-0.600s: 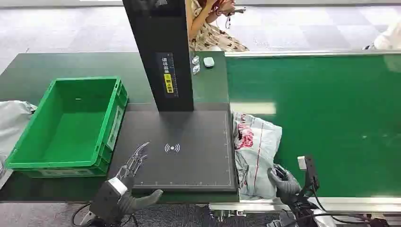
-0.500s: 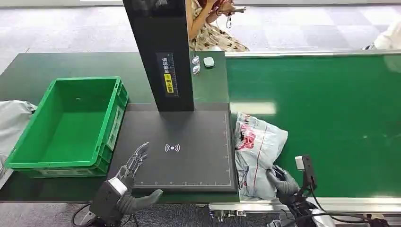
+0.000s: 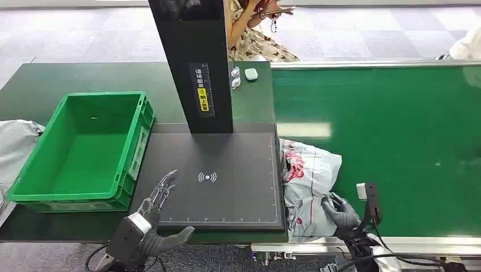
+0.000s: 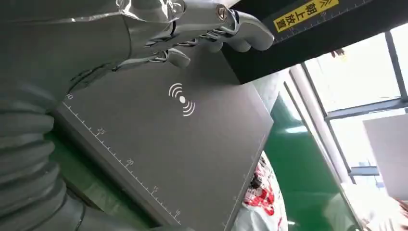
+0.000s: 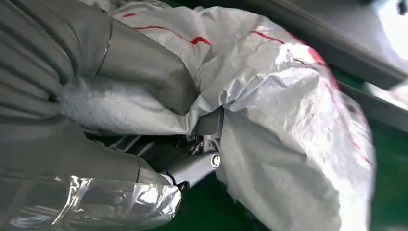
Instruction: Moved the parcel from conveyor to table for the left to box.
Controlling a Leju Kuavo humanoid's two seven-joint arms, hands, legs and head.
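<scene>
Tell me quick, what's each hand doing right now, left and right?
Left hand: open, fingers spread, holding nothing, over the black scanner pad.
Right hand: gripping the grey parcel at the conveyor edge.

Black upright scanner column with yellow label stands at the far edge of the dark scanning pad. Small pale objects sit behind it. Seated person in patterned dress beyond.
</scene>
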